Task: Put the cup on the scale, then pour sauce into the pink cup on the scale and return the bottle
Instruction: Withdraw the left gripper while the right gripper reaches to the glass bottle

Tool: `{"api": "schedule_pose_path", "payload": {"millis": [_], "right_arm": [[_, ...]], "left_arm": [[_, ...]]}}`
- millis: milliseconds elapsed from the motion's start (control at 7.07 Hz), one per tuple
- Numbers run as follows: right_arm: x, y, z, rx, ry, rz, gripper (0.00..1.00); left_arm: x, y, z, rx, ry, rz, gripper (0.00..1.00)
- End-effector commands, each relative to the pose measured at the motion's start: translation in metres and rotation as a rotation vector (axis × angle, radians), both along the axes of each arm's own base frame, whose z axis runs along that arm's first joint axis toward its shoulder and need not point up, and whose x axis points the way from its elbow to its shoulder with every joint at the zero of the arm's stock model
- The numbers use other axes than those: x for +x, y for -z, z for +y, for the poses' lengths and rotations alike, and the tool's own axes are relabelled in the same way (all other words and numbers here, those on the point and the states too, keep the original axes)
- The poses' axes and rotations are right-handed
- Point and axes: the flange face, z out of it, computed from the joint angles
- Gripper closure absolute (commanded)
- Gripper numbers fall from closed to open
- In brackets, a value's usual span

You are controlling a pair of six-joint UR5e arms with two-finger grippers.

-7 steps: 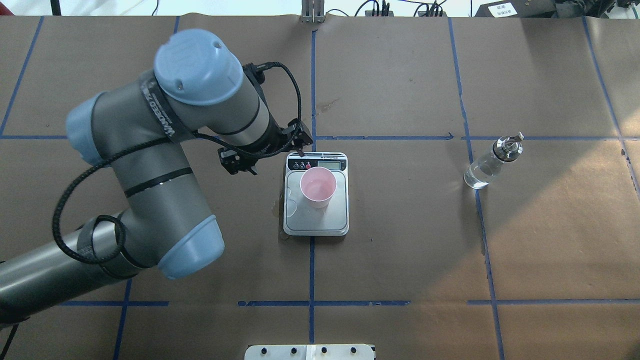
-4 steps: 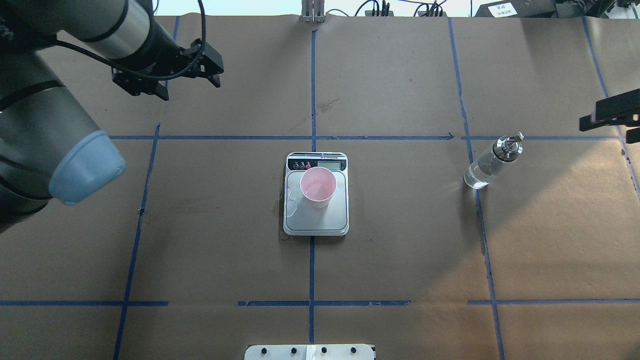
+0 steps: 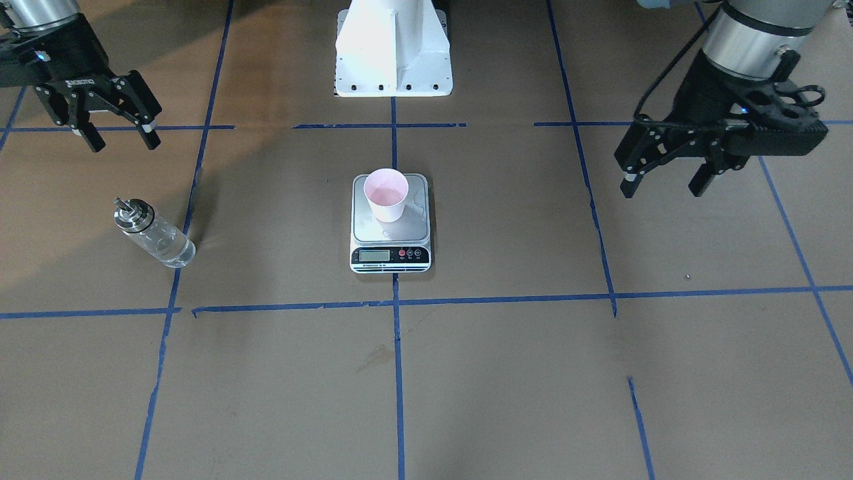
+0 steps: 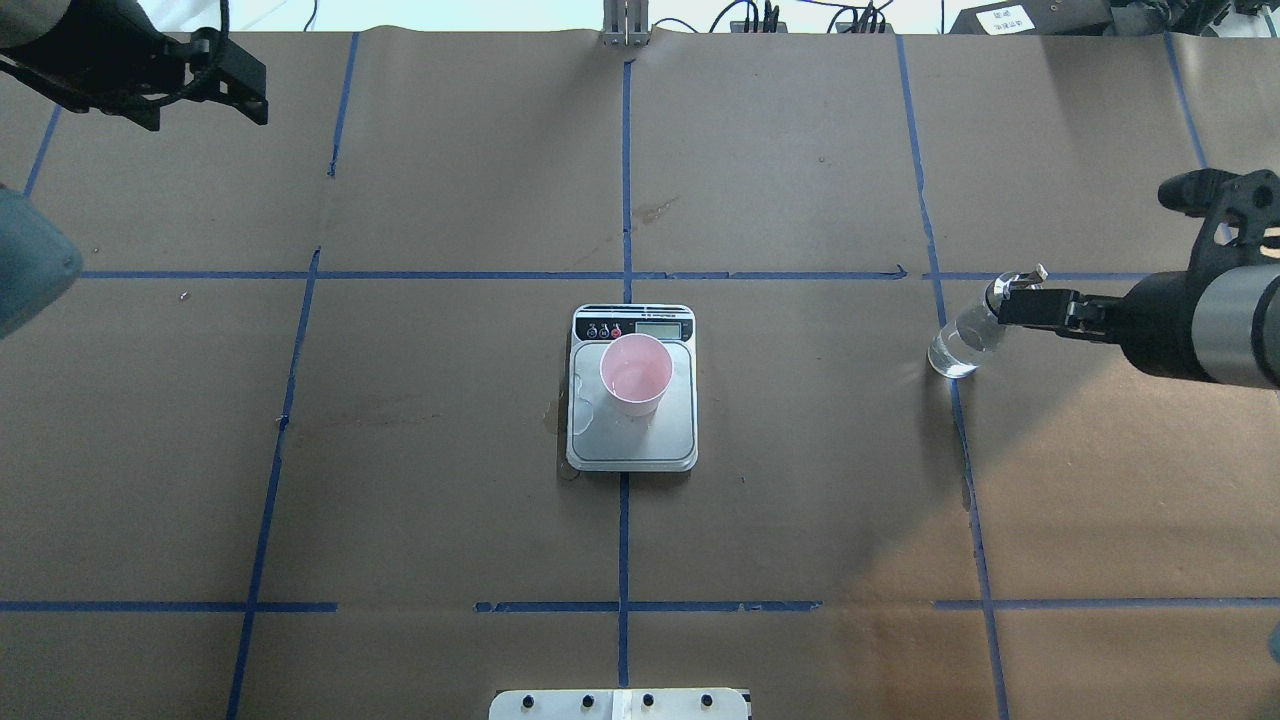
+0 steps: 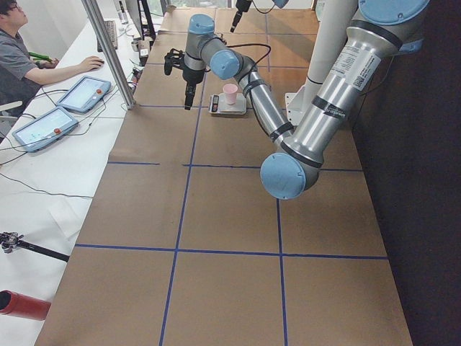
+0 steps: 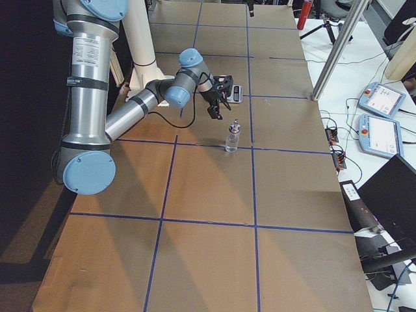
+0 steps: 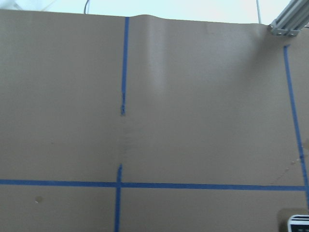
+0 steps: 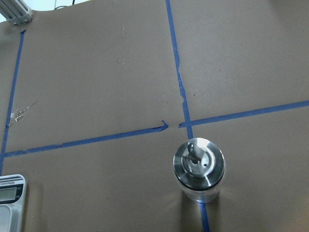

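The pale pink cup [image 3: 386,193] stands upright on the silver scale [image 3: 374,233] at the table's middle, also in the overhead view: cup [image 4: 636,372], scale [image 4: 640,442]. The clear glass bottle [image 3: 154,233] with its silver cap stands alone on the right half [image 4: 958,345], with clear sauce in its lower part. My right gripper [image 3: 125,141] is open and empty, raised beside the bottle on the robot's side. The right wrist view looks down on the bottle cap [image 8: 199,166]. My left gripper [image 3: 661,190] is open and empty, raised over the far left of the table [image 4: 205,115].
The white robot base [image 3: 393,53] stands at the near edge. Blue tape lines cross the brown paper. A wet patch shows on the scale plate [image 4: 583,408]. An operator [image 5: 18,61], tablets and a metal post [image 5: 108,50] are along the far edge.
My left arm has pulled away from the scale to the far left of the table. My right arm has come in from the right edge to the bottle. Cup, scale and bottle have not moved.
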Motion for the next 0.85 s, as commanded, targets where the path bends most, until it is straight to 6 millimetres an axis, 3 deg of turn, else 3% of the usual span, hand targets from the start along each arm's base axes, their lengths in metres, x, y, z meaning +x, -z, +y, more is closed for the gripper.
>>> {"api": "schedule_pose_path", "payload": {"millis": [0, 141, 424, 707], "right_arm": [[-0.052, -0.031, 0.025, 0.097, -0.121, 0.099, 0.00], [-0.072, -0.049, 0.026, 0.134, -0.174, 0.132, 0.00], [-0.094, -0.083, 0.021, 0.237, -0.282, 0.232, 0.00], [-0.127, -0.098, 0.009, 0.297, -0.344, 0.287, 0.00]], "left_arm": [[-0.026, -0.028, -0.005, 0.036, -0.032, -0.056, 0.00], [-0.031, -0.031, -0.009, 0.041, -0.034, -0.065, 0.00], [-0.030, -0.035, -0.012, 0.037, -0.035, -0.072, 0.00], [-0.028, -0.037, -0.012, 0.035, -0.041, -0.075, 0.00]]}}
